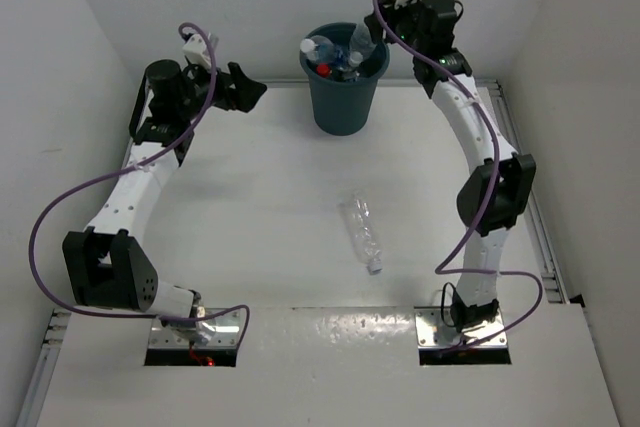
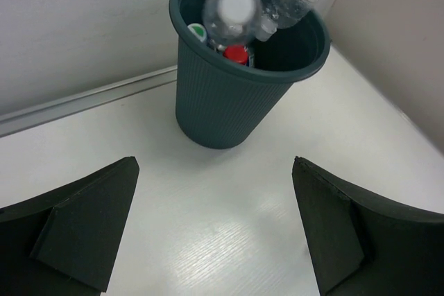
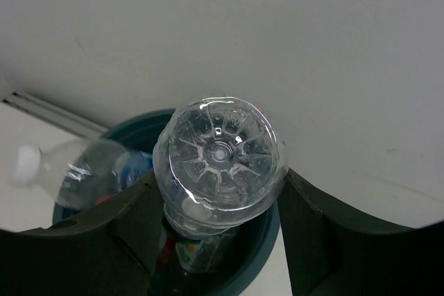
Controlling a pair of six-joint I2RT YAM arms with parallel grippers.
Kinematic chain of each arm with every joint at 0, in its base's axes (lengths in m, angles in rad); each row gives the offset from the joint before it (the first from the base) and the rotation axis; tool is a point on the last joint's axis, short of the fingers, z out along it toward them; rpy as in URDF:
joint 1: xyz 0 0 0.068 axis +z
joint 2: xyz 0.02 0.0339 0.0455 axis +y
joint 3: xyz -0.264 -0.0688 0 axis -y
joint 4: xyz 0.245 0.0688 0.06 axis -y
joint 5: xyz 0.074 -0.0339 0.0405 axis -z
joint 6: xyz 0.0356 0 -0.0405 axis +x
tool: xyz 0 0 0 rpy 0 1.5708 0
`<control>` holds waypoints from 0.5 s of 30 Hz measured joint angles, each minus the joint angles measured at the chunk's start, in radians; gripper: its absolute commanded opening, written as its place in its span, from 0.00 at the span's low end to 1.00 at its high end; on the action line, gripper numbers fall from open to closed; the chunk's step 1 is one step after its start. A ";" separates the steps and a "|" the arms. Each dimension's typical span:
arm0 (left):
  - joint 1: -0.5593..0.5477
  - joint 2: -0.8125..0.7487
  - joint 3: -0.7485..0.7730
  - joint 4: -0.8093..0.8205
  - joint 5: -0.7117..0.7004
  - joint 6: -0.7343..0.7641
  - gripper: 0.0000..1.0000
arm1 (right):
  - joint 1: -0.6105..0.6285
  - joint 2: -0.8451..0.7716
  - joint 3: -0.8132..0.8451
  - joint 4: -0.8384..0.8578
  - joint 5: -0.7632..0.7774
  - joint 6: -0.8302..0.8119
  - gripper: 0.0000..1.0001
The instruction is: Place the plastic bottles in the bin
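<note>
Holding a clear plastic bottle (image 3: pixel 218 154) neck-down over the dark teal round plastic bin (image 1: pixel 343 109), the right gripper (image 3: pixel 218 202) only has to let go, I reckon. The left gripper (image 2: pixel 215 220) hangs wide, empty. A second clear bottle (image 1: pixel 362 232) lies mid-table, cap toward the bases, nearer the right arm.

The bin (image 1: pixel 343 97) stands at the far middle of the desk (image 1: pixel 250 207), close to the back wall. Several bottles (image 1: pixel 325 50) lie inside it. A loose bottle (image 1: pixel 362 232) lies on the desk well in front of the bin, cap toward the near edge. The left gripper (image 2: pixel 214 171) sits left of the bin, apart from it, fingers spread. The right gripper (image 3: pixel 218 192) is above the bin's right rim with a held bottle (image 1: pixel 362 39) between its fingers, neck down into the bin.
</note>
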 measured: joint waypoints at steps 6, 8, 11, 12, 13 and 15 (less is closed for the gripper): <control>-0.020 0.000 -0.007 -0.051 0.031 0.142 1.00 | 0.006 0.001 -0.060 -0.016 0.001 -0.042 0.05; -0.033 -0.001 -0.007 -0.070 0.044 0.192 1.00 | 0.010 0.002 -0.080 -0.026 0.001 -0.065 0.25; -0.049 -0.006 -0.011 -0.096 0.080 0.258 1.00 | 0.013 0.018 -0.084 -0.060 -0.006 -0.077 0.75; -0.054 -0.010 -0.016 -0.100 0.098 0.277 1.00 | 0.013 0.023 -0.084 -0.075 -0.014 -0.077 0.82; -0.056 -0.017 -0.023 -0.110 0.124 0.300 1.00 | 0.013 0.029 -0.082 -0.096 -0.022 -0.071 0.85; -0.068 -0.029 -0.029 -0.135 0.180 0.359 1.00 | 0.013 0.039 -0.074 -0.134 -0.039 -0.055 0.90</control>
